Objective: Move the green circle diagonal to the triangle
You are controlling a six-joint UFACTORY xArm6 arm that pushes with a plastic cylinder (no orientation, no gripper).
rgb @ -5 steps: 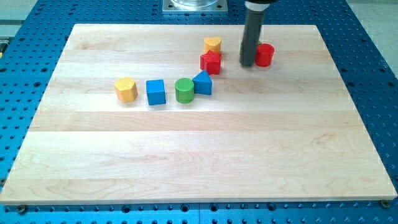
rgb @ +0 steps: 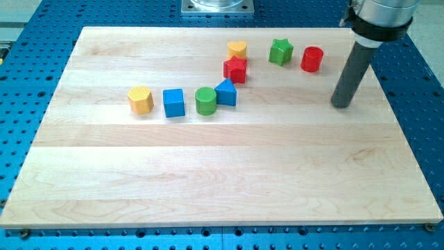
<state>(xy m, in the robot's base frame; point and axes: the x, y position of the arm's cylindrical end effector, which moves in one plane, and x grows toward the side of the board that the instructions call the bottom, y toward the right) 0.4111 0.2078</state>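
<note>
My tip (rgb: 341, 105) rested on the pale wooden board (rgb: 208, 180) toward the view's right, well apart from every block; the rod has no fingers to open or close. The green circle block (rgb: 205, 101) sat just left of the blue triangle block (rgb: 225, 92), seemingly touching it. A blue cube (rgb: 173, 103) and yellow hexagonal block (rgb: 141, 99) lay further left. Above were a red block (rgb: 235, 69), perhaps star-shaped, a yellow block (rgb: 237, 49), a green star (rgb: 281, 52) and a red cylinder (rgb: 312, 59).

A lab bench: wooden board (rgb: 222, 173) on blue perforated metal table (rgb: 416, 104).
</note>
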